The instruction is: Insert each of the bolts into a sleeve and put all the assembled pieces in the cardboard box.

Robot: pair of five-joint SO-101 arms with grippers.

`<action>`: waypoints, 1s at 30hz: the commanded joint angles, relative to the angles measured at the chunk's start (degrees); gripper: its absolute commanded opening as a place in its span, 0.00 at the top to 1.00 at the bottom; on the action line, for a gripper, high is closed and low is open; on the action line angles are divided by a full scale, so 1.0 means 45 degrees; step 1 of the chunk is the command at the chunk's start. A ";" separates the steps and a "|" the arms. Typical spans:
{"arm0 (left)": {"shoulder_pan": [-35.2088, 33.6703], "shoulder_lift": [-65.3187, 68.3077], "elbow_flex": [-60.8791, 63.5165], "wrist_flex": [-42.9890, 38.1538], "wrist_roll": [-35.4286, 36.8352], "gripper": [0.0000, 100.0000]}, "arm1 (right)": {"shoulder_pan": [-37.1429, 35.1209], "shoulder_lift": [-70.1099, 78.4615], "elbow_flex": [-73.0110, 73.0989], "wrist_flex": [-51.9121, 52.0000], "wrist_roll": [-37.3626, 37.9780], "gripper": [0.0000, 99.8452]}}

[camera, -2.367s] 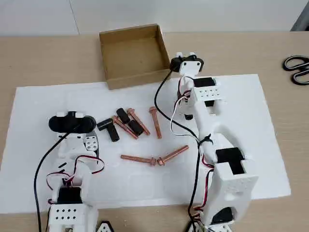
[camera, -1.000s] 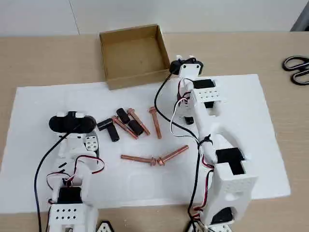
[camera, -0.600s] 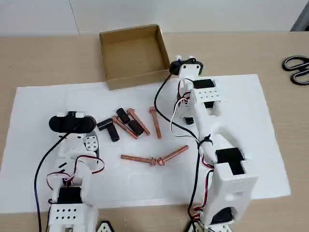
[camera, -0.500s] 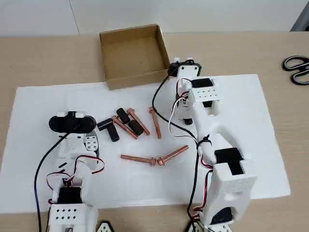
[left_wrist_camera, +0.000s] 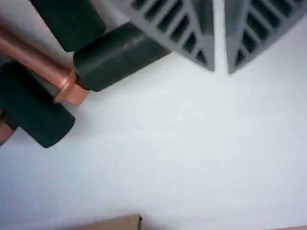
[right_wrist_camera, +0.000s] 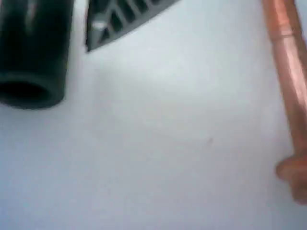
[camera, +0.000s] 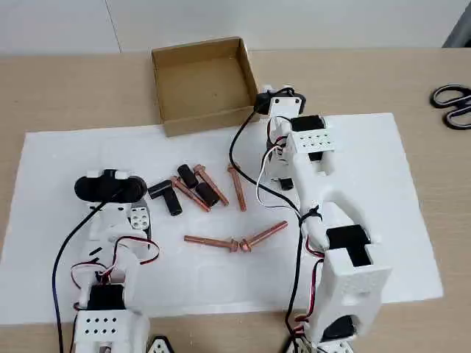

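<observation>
Several copper bolts lie on the white sheet, one (camera: 237, 187) near the middle and two (camera: 210, 241) (camera: 265, 235) end to end closer to the arms. Black sleeves (camera: 207, 193) lie among more bolts at centre left. My right gripper (camera: 284, 178) hangs low beside the middle bolt (right_wrist_camera: 288, 81), and a black sleeve (right_wrist_camera: 31, 52) sits against its grey finger (right_wrist_camera: 124, 19), apparently held. My left gripper (left_wrist_camera: 219, 50) rests shut on the sheet with nothing in it, and a sleeve (left_wrist_camera: 120, 55) lies just beside its fingers. The cardboard box (camera: 206, 121) stands behind the sheet, with nothing inside.
The white sheet (camera: 383, 162) covers most of the wooden table. Scissors (camera: 452, 103) lie at the far right edge. The right arm's black cable (camera: 246, 143) loops over the sheet between the box and the bolts.
The right arm has shifted a little to the left, toward the middle bolt and the box corner. The left arm, bolts and loose sleeves have not moved.
</observation>
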 commanded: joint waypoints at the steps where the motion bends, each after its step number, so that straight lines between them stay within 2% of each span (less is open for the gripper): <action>1: -0.0039 -0.0059 -0.0127 -0.0059 -0.0059 0.99 | -0.0147 -0.0772 -0.0625 -0.0029 -0.0020 0.77; 10: -0.0039 -0.0059 -0.0127 -0.0059 -0.0059 0.99 | -0.0811 -0.0400 -0.0606 -0.0537 -0.0020 0.77; 26: -0.0039 -0.0059 -0.0127 -0.0059 -0.0059 0.99 | -0.0440 0.1065 -0.0664 -0.0733 -0.0059 0.77; 28: -0.0039 -0.0059 -0.0127 -0.0059 -0.0059 0.99 | -0.0440 0.1026 -0.0664 -0.0733 -0.0059 0.79; 30: -0.0039 -0.0059 -0.0127 -0.0059 -0.0059 0.99 | -0.0440 0.1006 -0.0664 -0.0733 -0.0078 0.86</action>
